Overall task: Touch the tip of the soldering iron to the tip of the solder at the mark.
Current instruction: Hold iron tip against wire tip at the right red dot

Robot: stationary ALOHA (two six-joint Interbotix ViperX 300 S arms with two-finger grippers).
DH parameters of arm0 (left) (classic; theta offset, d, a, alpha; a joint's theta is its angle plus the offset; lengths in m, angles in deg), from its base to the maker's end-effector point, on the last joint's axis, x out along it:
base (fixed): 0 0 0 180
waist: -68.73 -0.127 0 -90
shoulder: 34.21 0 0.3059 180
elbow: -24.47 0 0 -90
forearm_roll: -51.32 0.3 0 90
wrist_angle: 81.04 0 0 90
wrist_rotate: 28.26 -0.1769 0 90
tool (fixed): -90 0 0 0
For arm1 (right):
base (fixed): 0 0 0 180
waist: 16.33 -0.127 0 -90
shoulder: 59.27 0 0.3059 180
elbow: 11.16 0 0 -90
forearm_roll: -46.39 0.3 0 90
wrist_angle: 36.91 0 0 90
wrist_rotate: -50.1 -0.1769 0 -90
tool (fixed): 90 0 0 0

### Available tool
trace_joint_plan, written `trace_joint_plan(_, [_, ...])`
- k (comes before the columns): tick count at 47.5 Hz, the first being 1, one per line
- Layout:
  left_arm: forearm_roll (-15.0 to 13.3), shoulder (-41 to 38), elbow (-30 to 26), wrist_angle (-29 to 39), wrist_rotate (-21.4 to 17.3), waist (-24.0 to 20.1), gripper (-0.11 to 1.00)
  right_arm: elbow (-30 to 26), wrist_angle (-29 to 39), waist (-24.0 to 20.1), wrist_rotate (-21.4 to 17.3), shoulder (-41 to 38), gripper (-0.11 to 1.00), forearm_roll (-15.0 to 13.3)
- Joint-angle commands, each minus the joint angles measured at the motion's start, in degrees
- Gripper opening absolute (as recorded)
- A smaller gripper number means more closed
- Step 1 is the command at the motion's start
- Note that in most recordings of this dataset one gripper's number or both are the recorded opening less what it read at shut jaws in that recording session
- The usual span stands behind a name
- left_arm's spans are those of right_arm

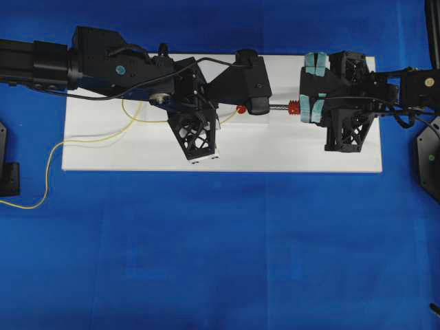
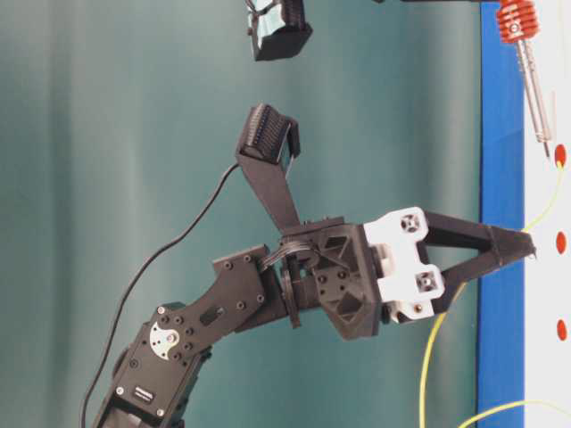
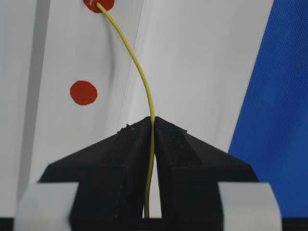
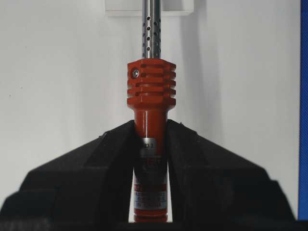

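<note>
The soldering iron [image 4: 150,110], red-orange with a perforated silver shaft, is clamped by its body in the right pincer [image 4: 150,144] above the white board [image 1: 289,148], toward the board's far right part, its tip near a red mark [image 2: 559,155] without touching it. The solder [image 3: 144,82], a thin yellow wire, is pinched in the closed left pincer [image 3: 153,126]; its free end lies on a red mark [image 3: 98,5]. The wire trails off the board's left edge onto the blue worktop [image 1: 220,261].

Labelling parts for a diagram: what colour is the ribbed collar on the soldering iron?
Red-orange, clearest in the right wrist view, where the soldering iron sits in the right pincer.
</note>
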Motion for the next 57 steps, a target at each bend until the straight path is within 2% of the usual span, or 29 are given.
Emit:
trace_joint_plan(1, [0.09, 1.05, -1.58, -0.18, -0.09, -0.09, 0.02, -1.32, -0.53, -0.09, 0.0, -0.09, 0.06, 0.09])
trace_joint_plan(57, [0.09, 1.14, -1.58, 0.0, -0.18, -0.09, 0.02, -1.49, -0.35, -0.09, 0.0, -0.79, 0.06, 0.09])
